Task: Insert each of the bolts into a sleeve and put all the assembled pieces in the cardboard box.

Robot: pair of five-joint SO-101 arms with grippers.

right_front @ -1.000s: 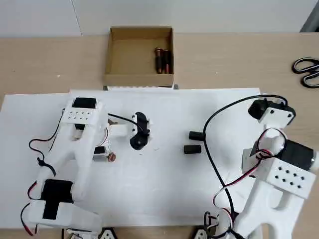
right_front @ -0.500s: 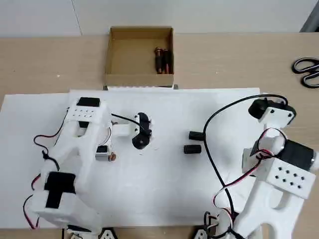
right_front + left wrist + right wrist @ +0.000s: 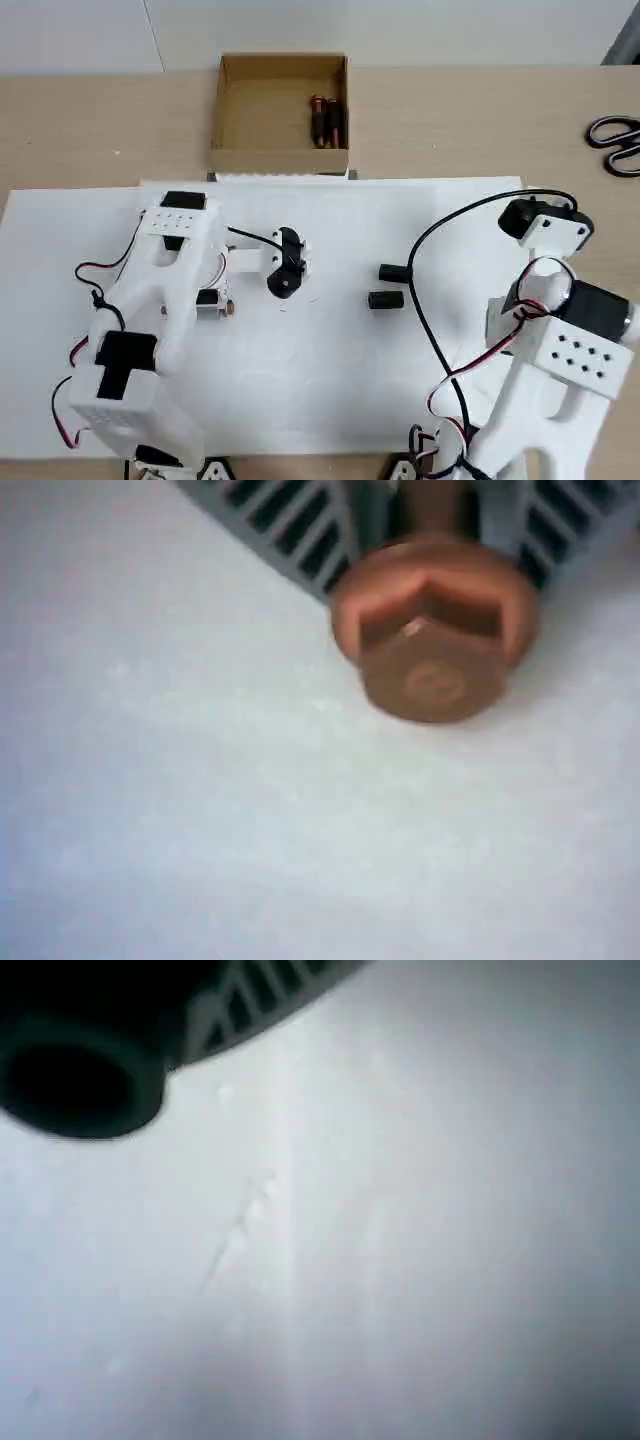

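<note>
**Bolt gripped, sleeve still to meet**

The left pincer is clenched on a copper bolt, on the robot's side of the cardboard box, well apart from it. Two black sleeves lie loose on the white sheet, nearer the box's right corner. The shank should be held level and lined up with a sleeve's bore before pushing. Since a second ago the left arm has swung over and the bolt has crept slightly boxward. The sleeves and right arm are unchanged.
</note>
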